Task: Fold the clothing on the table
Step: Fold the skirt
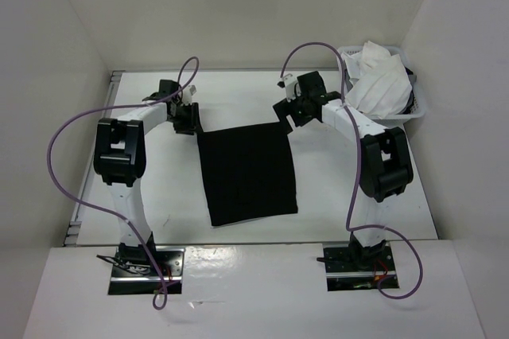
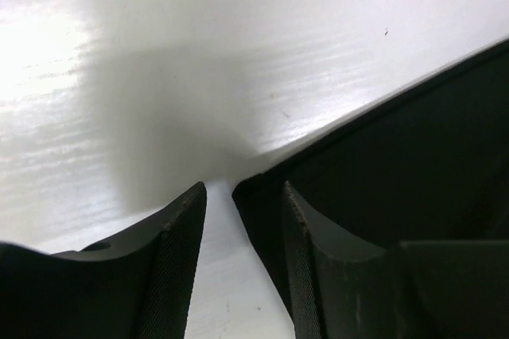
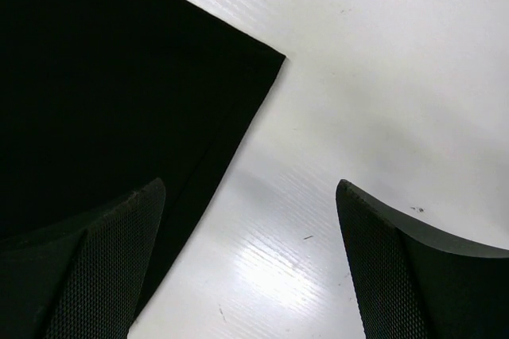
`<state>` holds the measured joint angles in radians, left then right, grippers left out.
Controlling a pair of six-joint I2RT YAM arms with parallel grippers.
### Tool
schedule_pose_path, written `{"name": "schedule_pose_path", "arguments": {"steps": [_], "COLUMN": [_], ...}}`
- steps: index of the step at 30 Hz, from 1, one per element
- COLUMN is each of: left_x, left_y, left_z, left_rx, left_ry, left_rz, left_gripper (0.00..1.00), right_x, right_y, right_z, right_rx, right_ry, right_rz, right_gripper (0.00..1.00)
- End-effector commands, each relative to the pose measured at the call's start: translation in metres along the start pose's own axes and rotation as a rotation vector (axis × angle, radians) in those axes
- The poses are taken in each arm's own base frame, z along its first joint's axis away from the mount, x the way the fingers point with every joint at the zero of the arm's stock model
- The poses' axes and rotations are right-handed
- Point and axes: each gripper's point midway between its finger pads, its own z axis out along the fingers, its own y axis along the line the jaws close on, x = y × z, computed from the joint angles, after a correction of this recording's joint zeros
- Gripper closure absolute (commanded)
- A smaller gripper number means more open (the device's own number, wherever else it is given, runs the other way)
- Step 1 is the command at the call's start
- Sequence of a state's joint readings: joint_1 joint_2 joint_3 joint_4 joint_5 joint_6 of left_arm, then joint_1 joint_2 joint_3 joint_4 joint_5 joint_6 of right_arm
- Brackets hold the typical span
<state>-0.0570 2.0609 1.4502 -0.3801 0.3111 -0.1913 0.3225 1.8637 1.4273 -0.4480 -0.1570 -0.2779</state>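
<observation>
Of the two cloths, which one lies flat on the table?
The black clothing, spread on the table; the white cloth sits bunched in the basket.

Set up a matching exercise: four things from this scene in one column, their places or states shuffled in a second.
1. clothing
2. basket
3. left gripper
4. right gripper

A. jaws wide, at the clothing's far right corner
B. far right corner of the table, holding a white cloth
C. jaws narrowly apart, at the clothing's far left corner
D. lying flat, mid-table

Pairs: 1-D, 2-B, 3-C, 4-A
</observation>
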Motion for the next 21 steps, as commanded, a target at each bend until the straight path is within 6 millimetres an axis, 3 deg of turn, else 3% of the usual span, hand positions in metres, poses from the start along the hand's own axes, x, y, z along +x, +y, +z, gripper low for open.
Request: {"name": "schedule_pose_path", "arguments": {"steps": [1,11,15,16,17,21], "left_x": [-0.008,0.013,0.016,0.023,0.023,0.024], "left_y": [-0.003,-0.008,-0.007,-0.005,-0.005,-0.008], "left_z": [0.009,0.018,0.016,0.016,0.016,0.011], "left_rx": [0.007,0.030,0.018,0.017,0.017,0.026], "left_ry": [-0.015,0.048,0.055,0.074,0.074,0.074], "left_rz": [-0.002,0.026,0.035,0.038,0.038,0.048], "left_gripper": [0.50,0.72,0.82,0.83,0.85,0.88], "right_x": [-0.030,-0.029,-0.015,-0.021,-0.012,-0.013], "right_y": [-0.008,-0.016,-0.028,-0.029,-0.035,-0.042], "right_z": [-0.002,0.005,0.025,0.027,0.036,0.049], "right_rx": [0.011,0.029,0.018,0.020,0.024,-0.003], "right_ry": [-0.088,-0.092,-0.053,-0.063,-0.046,-0.046], "right_rz": [-0.010,-0.004,0.059,0.067,0.079,0.106], "right_gripper": [0.08,0.08,0.08,0.08,0.08,0.08]}}
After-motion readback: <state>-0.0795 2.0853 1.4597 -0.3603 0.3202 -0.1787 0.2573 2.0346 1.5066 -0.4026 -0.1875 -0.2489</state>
